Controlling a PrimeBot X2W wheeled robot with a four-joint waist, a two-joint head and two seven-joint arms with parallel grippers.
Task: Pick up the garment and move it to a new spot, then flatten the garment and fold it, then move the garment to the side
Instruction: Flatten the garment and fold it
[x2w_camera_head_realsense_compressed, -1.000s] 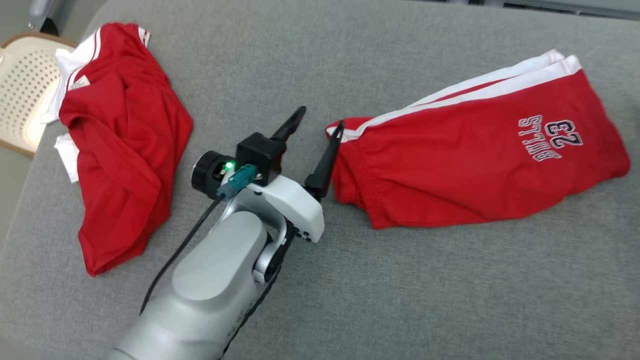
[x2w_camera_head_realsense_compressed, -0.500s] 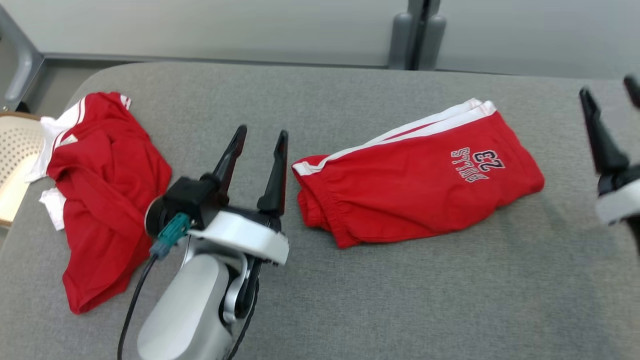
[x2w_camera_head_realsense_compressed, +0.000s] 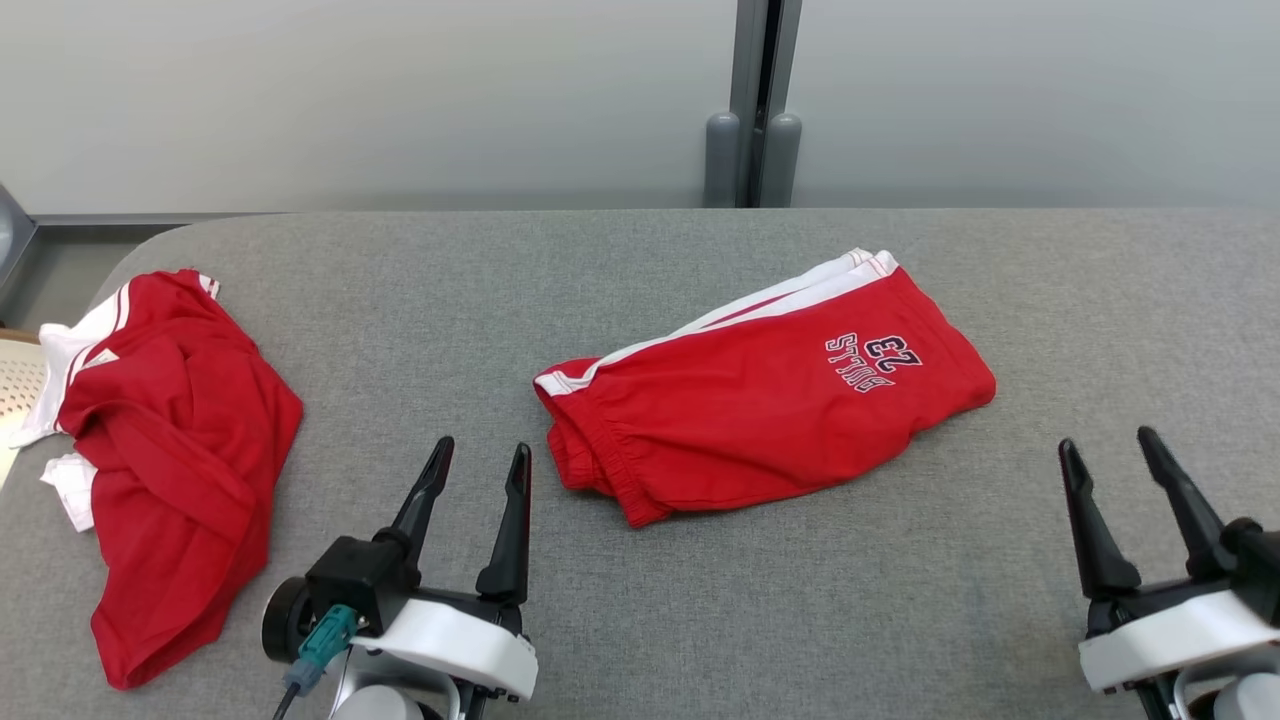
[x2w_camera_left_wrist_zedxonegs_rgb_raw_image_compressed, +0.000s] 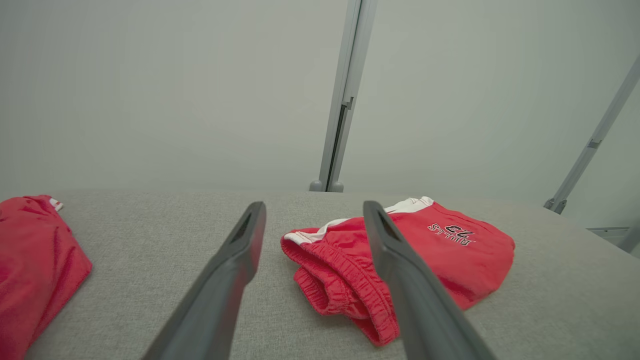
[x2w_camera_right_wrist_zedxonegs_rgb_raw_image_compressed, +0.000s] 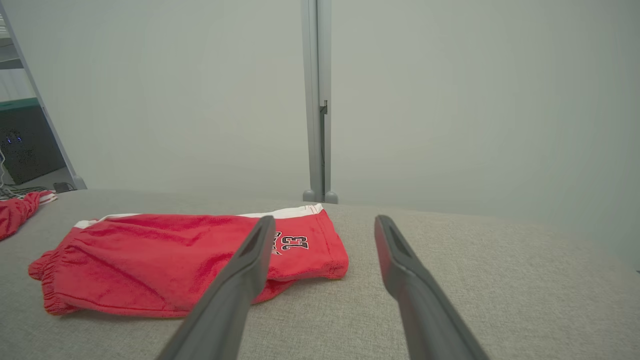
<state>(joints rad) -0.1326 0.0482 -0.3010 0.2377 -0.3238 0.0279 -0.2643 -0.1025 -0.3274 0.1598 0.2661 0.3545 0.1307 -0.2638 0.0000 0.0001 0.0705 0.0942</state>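
We see the red folded shorts with white side stripes and a dark number print (x2w_camera_head_realsense_compressed: 760, 420) lying flat on the big grey cloth table (x2w_camera_head_realsense_compressed: 800, 620), near the middle. The stretchy waist end points to 8 o'clock. The leg end with the print points to 2 o'clock. The shorts lie there on their own.

Our left claw (x2w_camera_head_realsense_compressed: 482, 445) sits at 7 o'clock in the head view. Its two long dark fingers (x2w_camera_left_wrist_zedxonegs_rgb_raw_image_compressed: 225, 280) are spread wide apart, and they hold nothing. The shorts are at 1 o'clock from it, near but not touching. In the left wrist view the crinkly waistband shows past the fingers, with bare table before it.

Our right claw (x2w_camera_head_realsense_compressed: 1105, 440) sits at 4 o'clock. Its fingers are wide apart too, and nothing is in them. The shorts are at 10 o'clock from it, well apart.

A crumpled red garment with white trim (x2w_camera_head_realsense_compressed: 160, 470) lies at 9 o'clock by the table's left edge, well apart from the shorts. A pale laundry basket (x2w_camera_head_realsense_compressed: 15, 380) peeks out past that edge. A grey upright post (x2w_camera_head_realsense_compressed: 752, 100) stands at 12 o'clock against the pale wall.
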